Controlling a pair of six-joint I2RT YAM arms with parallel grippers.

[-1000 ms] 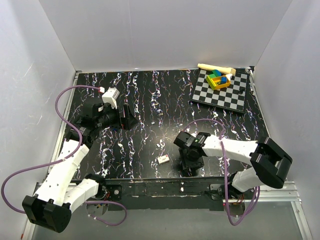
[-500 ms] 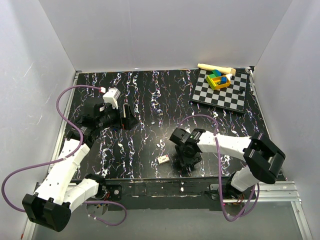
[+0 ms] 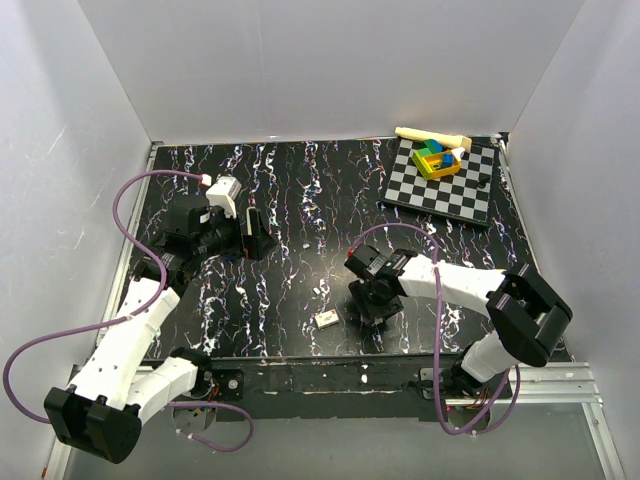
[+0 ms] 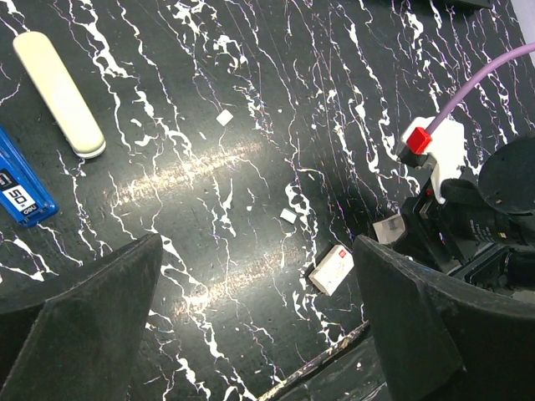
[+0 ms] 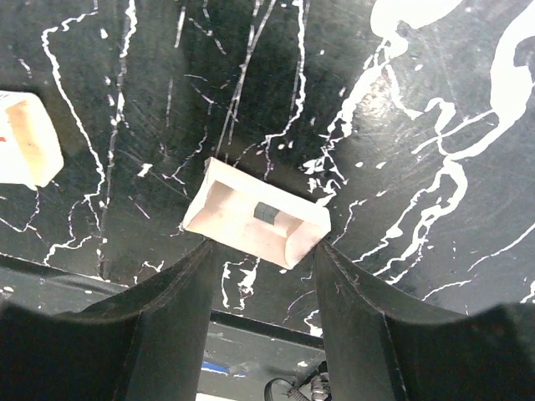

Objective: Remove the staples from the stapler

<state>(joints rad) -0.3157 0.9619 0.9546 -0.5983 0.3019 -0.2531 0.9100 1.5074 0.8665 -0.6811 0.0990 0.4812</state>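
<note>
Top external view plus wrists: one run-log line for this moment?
left tool open, empty | right tool straddling open pale box, grip unclear | blue stapler lying apart, untouched

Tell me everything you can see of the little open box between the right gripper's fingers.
The open box is a small pale rectangular tray, cardboard by its look, its open side toward the wrist camera, one dark grey piece lying inside. It sits askew under the right gripper, whose black fingers stand part open at its two near corners, over the black marbled table. Whether it touches the table cannot be told.
</note>
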